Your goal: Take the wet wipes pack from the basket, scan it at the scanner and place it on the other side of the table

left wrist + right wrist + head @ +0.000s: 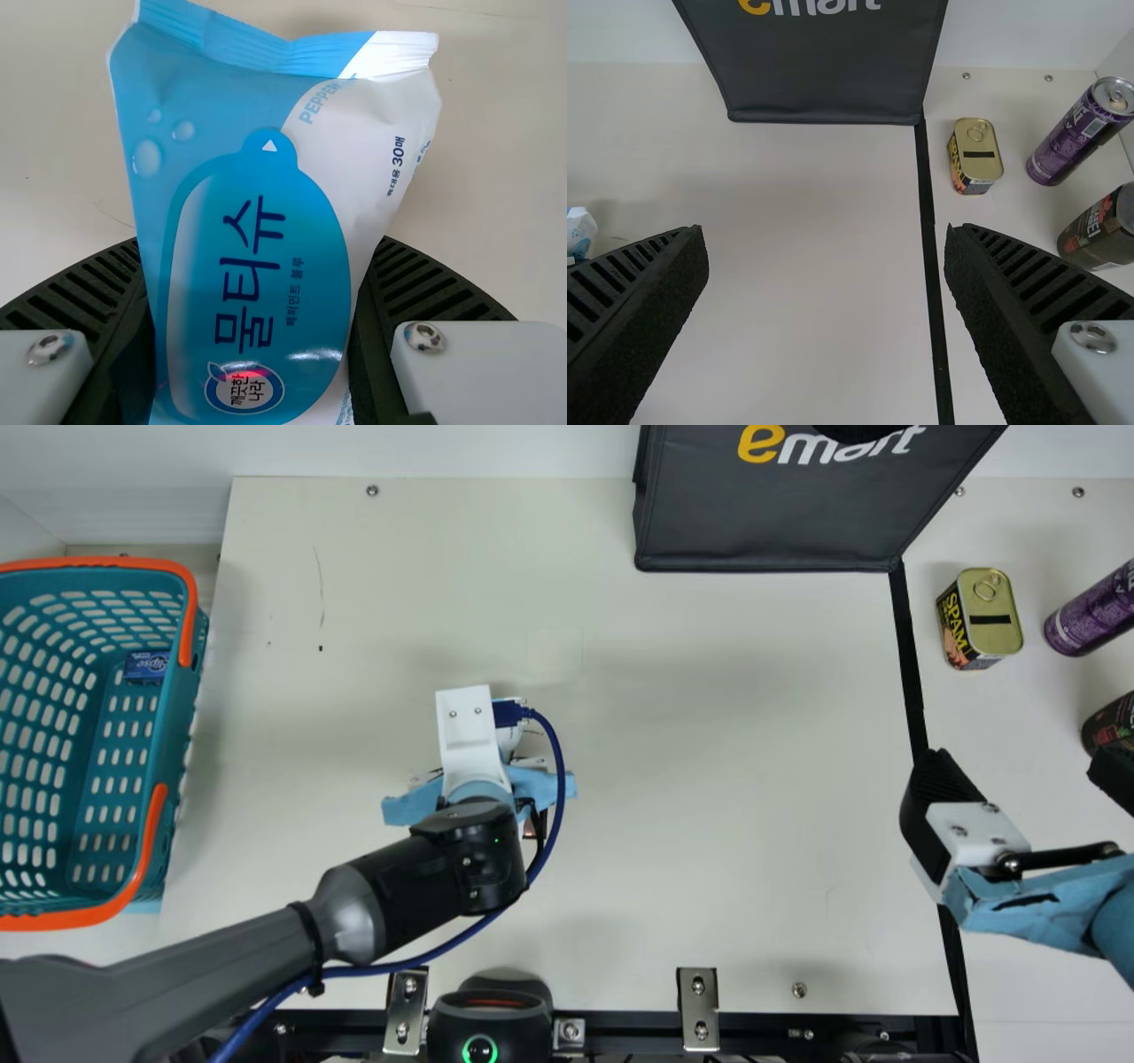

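Observation:
My left gripper (474, 757) hangs over the table's middle-left in the main view, the white and blue wet wipes pack (510, 739) partly hidden beneath it. In the left wrist view, my left gripper (259, 266) is shut on the wet wipes pack (257, 204), a finger pressing each side; a small reddish glow lies on its printed front. My right gripper (1023, 772) stands open over the black line at the right, away from the pack. The right wrist view shows my right gripper (824, 235) with nothing between its fingers; the wipes pack (579, 234) is at the far-left edge.
The teal basket (168, 726) at the left holds a small blue box (146, 666). A scanner (489, 1019) sits at the front edge. A dark bag (771, 514) stands at the back; a yellow can (992, 615), purple can (1091, 613) and dark can (1112, 724) are at the right.

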Tool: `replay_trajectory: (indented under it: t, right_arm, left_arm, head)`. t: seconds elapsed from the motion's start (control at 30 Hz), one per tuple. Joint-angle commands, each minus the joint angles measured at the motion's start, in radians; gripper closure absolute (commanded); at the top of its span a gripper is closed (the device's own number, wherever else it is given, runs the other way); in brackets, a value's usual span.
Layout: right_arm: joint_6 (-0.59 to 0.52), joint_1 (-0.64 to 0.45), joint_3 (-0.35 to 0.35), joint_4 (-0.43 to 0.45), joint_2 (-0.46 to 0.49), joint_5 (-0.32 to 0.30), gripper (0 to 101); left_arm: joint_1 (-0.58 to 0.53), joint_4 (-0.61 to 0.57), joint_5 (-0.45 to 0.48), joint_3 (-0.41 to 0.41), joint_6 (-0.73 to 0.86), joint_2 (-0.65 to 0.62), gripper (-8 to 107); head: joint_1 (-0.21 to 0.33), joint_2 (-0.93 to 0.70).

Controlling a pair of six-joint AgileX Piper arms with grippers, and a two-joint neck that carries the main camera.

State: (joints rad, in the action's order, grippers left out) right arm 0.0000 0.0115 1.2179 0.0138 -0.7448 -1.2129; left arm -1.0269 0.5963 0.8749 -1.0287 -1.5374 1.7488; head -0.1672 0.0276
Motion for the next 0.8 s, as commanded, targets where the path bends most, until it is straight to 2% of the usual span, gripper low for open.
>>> replay_trajectory:
  t: [0.0, 0.5, 0.77]
  right_arm:
    - [0.000, 0.000, 0.000, 0.000, 0.000, 0.000, 6]
    - [0.000, 0.000, 0.000, 0.000, 0.000, 0.000, 6]
    - [0.000, 0.000, 0.000, 0.000, 0.000, 0.000, 6]
  left_arm:
    - [0.002, -0.014, -0.011, 0.002, 0.007, -0.003, 107]
    - [0.059, -0.196, -0.150, 0.025, 0.122, -0.036, 107]
    - [0.087, -0.287, -0.196, 0.033, 0.189, -0.048, 107]
  head:
    - [0.029, 0.000]
    - [0.029, 0.000]
    - [0.029, 0.000]
